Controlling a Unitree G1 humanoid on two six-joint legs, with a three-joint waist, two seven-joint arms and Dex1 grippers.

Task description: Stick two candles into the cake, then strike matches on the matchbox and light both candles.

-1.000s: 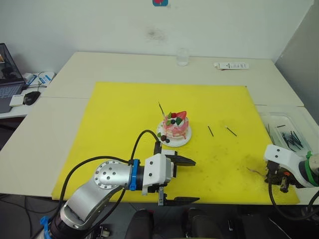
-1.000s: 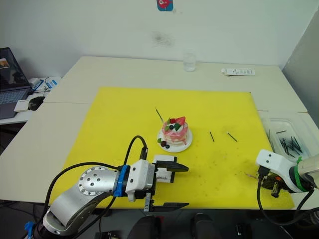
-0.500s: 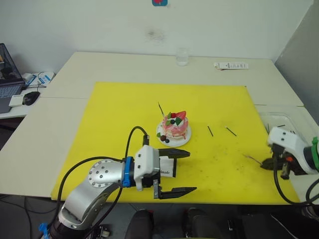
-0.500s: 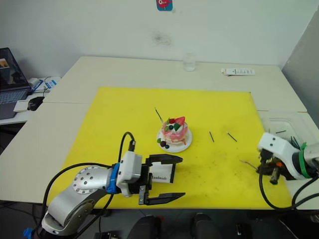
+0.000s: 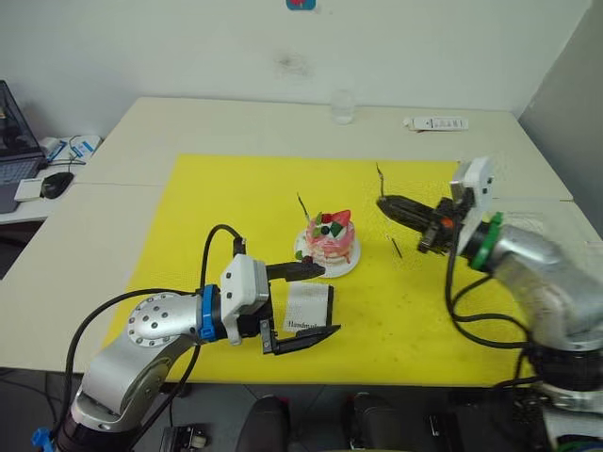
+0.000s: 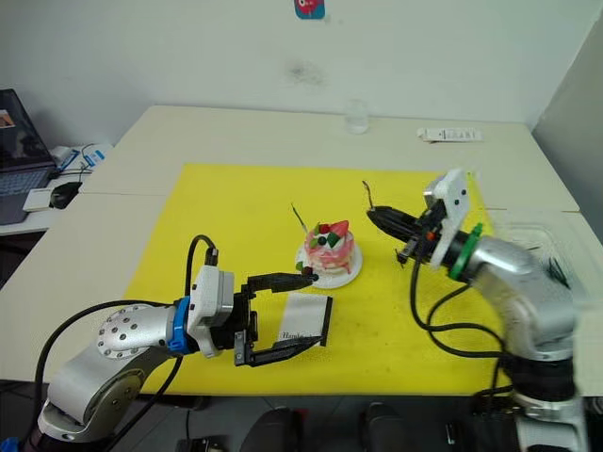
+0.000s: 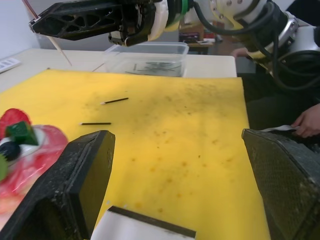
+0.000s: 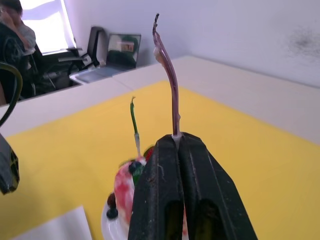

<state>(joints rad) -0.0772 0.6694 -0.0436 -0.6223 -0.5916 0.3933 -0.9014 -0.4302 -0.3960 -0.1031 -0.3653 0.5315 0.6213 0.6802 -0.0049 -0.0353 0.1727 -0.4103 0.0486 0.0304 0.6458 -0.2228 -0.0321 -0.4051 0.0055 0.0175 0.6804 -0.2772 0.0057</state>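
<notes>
Cake (image 5: 331, 240), small, round and pink with a strawberry and dark berries on top, stands on a white plate near the middle of the frame, on the yellow mat (image 5: 226, 202). Green candle (image 5: 303, 206) is already stuck in its upper-left side and leans a little to the left. The pinkish-tan candle (image 8: 168, 82) is up in the air to the right of the cake, held at its pale lower end by the right gripper (image 5: 387, 202), whose fingers (image 8: 160, 190) are pressed together on it (the right wrist view shows this clearly, with the cake and the green candle behind). This candle is bent and its tip points upward.

Just right of the cake one dark match (image 5: 398, 248) lies on the mat; the left wrist view shows two such sticks side by side, a little apart.

Below the cake, in the lower middle of the frame, the white matchbox (image 5: 308, 309) with black print lies flat on the mat. The left gripper (image 5: 316, 301) hovers above it with fingers (image 5: 294, 270) wide apart, not touching it.

At the right edge a clear plastic box (image 7: 146, 57) holds more dark sticks. On the desk (image 5: 141, 132), beyond the mat, stand a glass (image 5: 343, 106) and a white remote (image 5: 436, 123). A laptop (image 6: 19, 118) is at the far left.
</notes>
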